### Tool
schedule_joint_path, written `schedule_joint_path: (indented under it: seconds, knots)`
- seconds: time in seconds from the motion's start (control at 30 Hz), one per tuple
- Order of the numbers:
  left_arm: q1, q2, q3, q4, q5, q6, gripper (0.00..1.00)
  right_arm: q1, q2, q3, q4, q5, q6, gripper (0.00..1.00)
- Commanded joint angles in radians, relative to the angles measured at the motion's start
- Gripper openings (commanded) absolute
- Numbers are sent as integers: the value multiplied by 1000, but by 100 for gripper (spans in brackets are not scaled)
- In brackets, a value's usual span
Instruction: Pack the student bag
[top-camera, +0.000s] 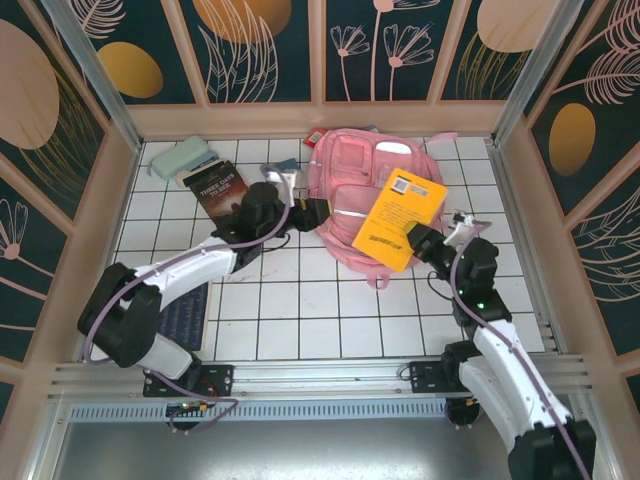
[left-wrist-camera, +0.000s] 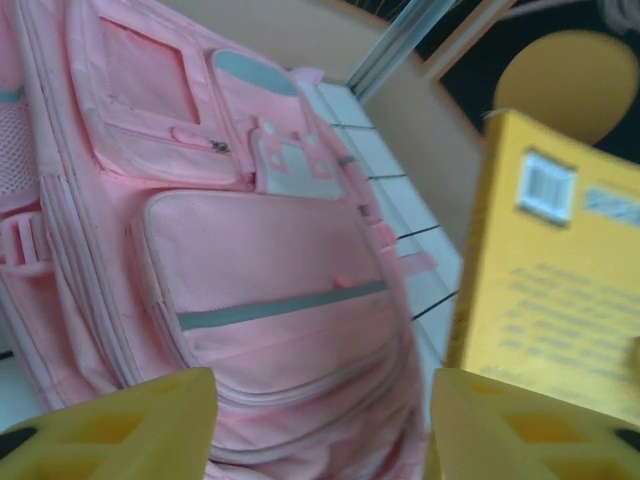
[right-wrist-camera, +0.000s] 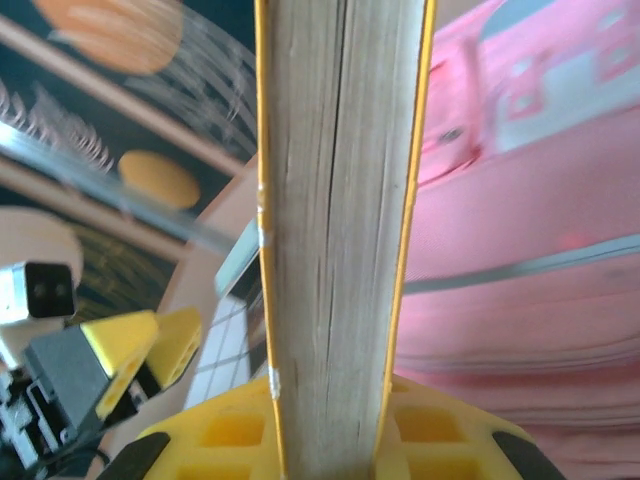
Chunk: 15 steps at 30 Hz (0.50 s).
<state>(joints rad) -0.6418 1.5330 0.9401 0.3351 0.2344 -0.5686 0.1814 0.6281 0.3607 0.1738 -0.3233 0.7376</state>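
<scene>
The student bag (top-camera: 350, 175) is a large pink backpack lying flat at the back middle of the table, front pockets up. My right gripper (top-camera: 418, 240) is shut on a yellow book (top-camera: 400, 222), which it holds tilted above the bag's right side. The right wrist view shows the book's page edge (right-wrist-camera: 340, 200) clamped between the yellow fingers (right-wrist-camera: 225, 430), with the bag (right-wrist-camera: 530, 260) behind. My left gripper (top-camera: 312, 212) stands open at the bag's left edge. Its wrist view shows the bag (left-wrist-camera: 260, 270) beyond the spread jaws (left-wrist-camera: 320, 425) and the yellow book (left-wrist-camera: 560, 290) to the right.
A dark book (top-camera: 218, 190) and a pale green case (top-camera: 180, 158) lie at the back left. A dark blue flat item (top-camera: 185, 315) lies under the left arm. Low beige walls (top-camera: 115, 190) ring the white tiled table (top-camera: 320, 310).
</scene>
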Motion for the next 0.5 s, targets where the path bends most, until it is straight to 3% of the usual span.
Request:
schedule_joint_path:
  seconds: [0.0, 0.37, 0.47]
  knots:
    - [-58, 81, 126, -184, -155, 243, 54, -48, -77, 39, -160, 118, -37, 0]
    - [-219, 414, 417, -326, -398, 525, 43, -143, -161, 79, -399, 275, -27, 0]
    - [-258, 475, 469, -342, -430, 576, 46, -163, -172, 83, -422, 274, -37, 0]
